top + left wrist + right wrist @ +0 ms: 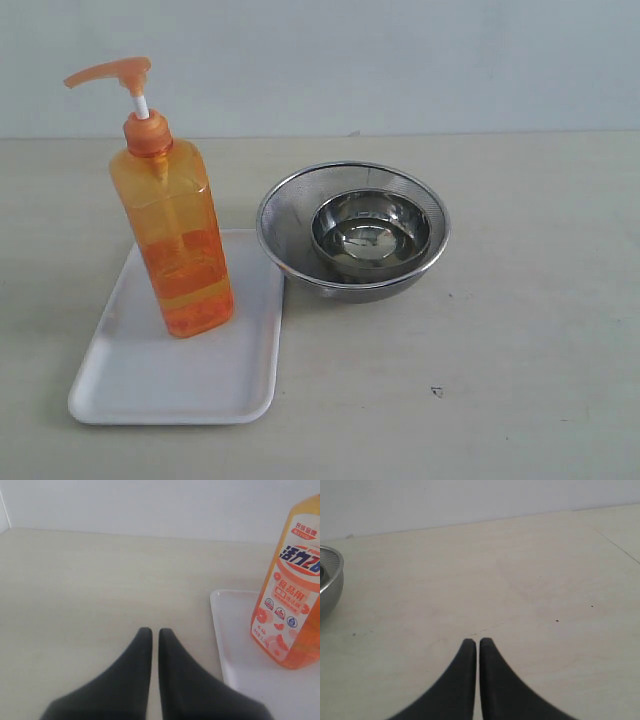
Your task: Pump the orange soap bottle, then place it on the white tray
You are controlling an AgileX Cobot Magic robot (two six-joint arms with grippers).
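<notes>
White tray (130,385) is lying closest to the cam in the ext view, flat on the tabletop (500,350). The orange soap bottle (175,240) is standing upright on it, toward the tray's far half. Its pump head (115,72) is pointing left.

Just right of the tray a steel mesh strainer (290,200) is sitting w/ a smaller steel bowl (370,235) nested inside. The strainer rim is either touching the tray's far right corner or just missing it, can't tell which.

Left claw (155,631) is hanging over bare tabletop w/ fingers pressed together, holding nothing, bottle & tray off to one side of it. Right claw (477,641) is doing the same: fingers together, gripping nothing, strainer edge just peeking in at the frame border.
</notes>
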